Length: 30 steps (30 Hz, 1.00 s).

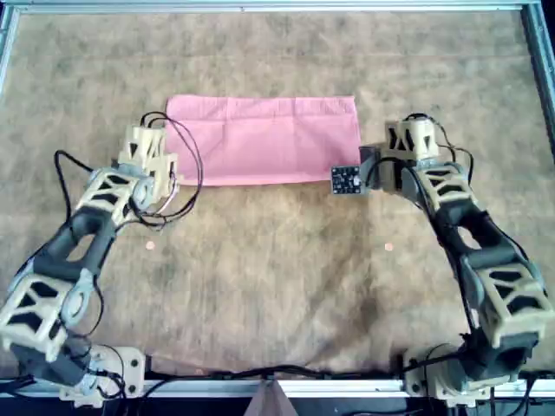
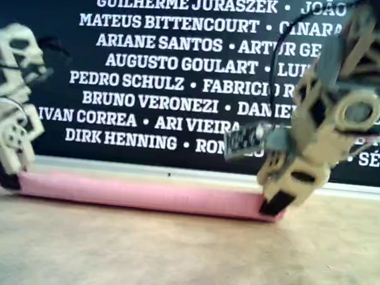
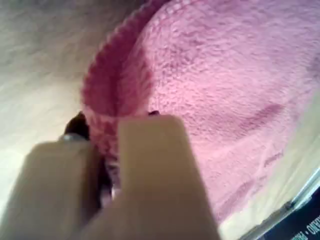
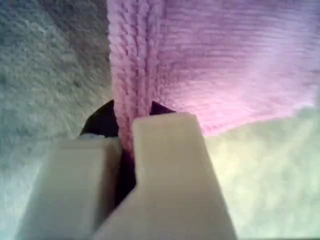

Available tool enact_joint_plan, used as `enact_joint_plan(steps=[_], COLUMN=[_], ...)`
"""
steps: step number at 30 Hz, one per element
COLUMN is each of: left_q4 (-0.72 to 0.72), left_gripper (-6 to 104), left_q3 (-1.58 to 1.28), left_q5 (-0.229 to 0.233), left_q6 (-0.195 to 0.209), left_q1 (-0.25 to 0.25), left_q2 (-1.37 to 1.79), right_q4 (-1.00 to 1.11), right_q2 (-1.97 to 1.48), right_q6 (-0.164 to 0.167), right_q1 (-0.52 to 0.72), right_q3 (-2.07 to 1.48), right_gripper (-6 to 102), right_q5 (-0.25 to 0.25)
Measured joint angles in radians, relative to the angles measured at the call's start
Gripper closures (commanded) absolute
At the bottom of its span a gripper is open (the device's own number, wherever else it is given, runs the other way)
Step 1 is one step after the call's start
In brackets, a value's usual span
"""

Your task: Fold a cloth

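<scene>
The pink cloth (image 1: 260, 139) lies as a flat, wide rectangle on the brown mat, and in the exterior view the cloth (image 2: 144, 195) reads as a low pink band. My left gripper (image 1: 171, 173) is shut on its near corner at the overhead view's left. In the left wrist view the fabric (image 3: 225, 75) bunches between the gripper's (image 3: 107, 135) closed fingers. My right gripper (image 1: 362, 165) is shut on the near corner at the overhead view's right. The right wrist view has the cloth's (image 4: 240, 60) hemmed edge clamped in that gripper (image 4: 127, 135). Both grippers (image 2: 8, 179) (image 2: 275, 204) sit low at the mat.
A brown textured mat (image 1: 277, 277) covers the table inside a metal frame (image 1: 277, 7). A small circuit board (image 1: 345, 179) hangs off the right wrist. A dark wall with white names (image 2: 171, 60) stands behind the table in the exterior view.
</scene>
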State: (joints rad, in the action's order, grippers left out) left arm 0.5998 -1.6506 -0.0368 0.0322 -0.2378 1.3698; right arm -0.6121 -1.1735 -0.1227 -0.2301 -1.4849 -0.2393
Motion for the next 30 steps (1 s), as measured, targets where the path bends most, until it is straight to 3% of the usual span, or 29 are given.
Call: enact_joint_plan(steps=[4, 15, 30], left_q4=[0.0, 0.002, 0.002], left_gripper=[98, 98, 97], left_q3=[-0.104, -0.304, -0.483], left_q5=[0.0, 0.002, -0.002], left_q6=[0.0, 0.008, 0.003], left_q1=[-0.008, -0.121, -0.123], left_q2=[0.114, 0.267, 0.443], right_q4=[0.0, -0.002, -0.003], right_q2=[-0.106, -0.261, -0.468], right_q6=[0.0, 0.008, 0.008], right_q1=[0.0, -0.048, -0.067], right_q3=[-0.083, -0.304, -0.517], right_gripper=[97, 97, 96], right_q5=[0.0, 0.014, 0.017])
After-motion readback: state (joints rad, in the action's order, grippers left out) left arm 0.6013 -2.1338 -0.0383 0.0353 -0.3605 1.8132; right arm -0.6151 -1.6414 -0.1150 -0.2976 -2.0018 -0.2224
